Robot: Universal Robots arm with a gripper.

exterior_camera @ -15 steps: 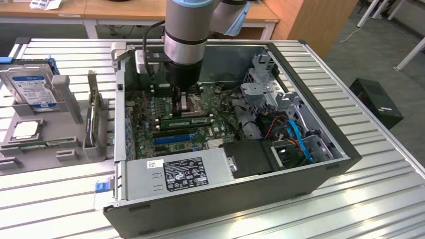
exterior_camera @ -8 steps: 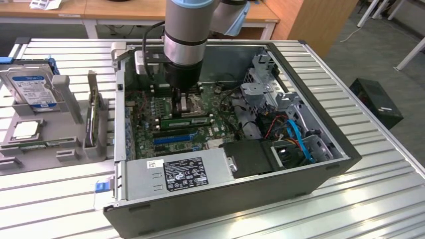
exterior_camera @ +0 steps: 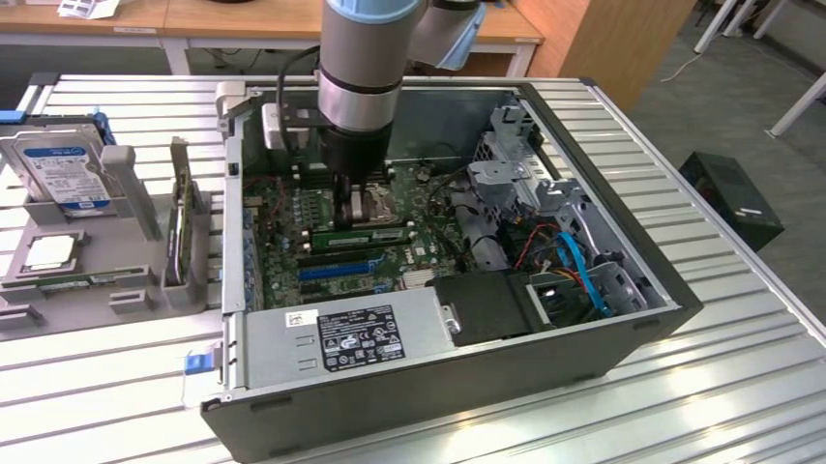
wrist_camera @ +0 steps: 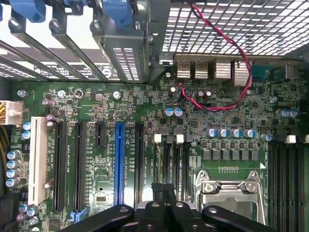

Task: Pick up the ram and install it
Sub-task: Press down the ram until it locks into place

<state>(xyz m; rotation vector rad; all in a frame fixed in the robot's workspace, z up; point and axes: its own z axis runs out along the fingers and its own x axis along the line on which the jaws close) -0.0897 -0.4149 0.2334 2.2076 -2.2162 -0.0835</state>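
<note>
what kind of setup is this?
Likely a robotics lab bench for PC assembly: open black desktop tower case on a slatted metal table, grey parts rack beside it, wooden desks behind.

Bright, even light from overhead in the exterior view, and the ribbed metal table (exterior_camera: 722, 387) throws hard white glare along its slats near the front. The open computer case (exterior_camera: 606, 348) sits darker inside, its far wall in shade under the arm (exterior_camera: 370, 68). At the wrist, daylight blazes white through the perforated grille (wrist_camera: 227, 24), washing out the slots. The motherboard (wrist_camera: 145, 111) below is crisp and evenly lit; the gripper (wrist_camera: 163, 212) reads as a near-black silhouette.
</note>
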